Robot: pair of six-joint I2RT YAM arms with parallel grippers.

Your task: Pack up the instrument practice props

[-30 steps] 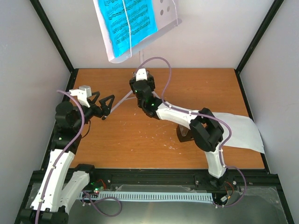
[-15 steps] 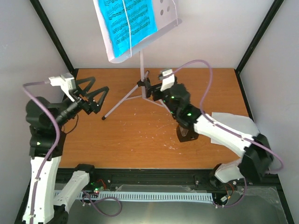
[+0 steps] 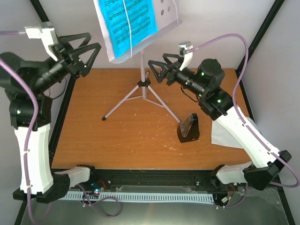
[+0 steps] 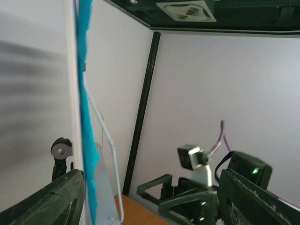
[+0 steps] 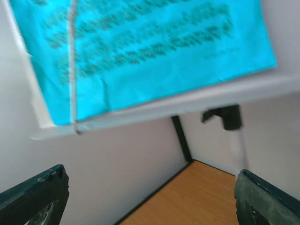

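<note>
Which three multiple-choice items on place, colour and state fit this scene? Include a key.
1. Where is the metronome? A on the table, right of the music stand's legs; B atop the stand; C held aloft.
2. The sheet on the stand's tray is: A red; B blue; C yellow.
3. The left gripper and right gripper are: A shut on the stand; B holding sheets; C open and empty.
Key: A, it stands on the table; B, it shows blue overhead; C, jaws spread around nothing.
</note>
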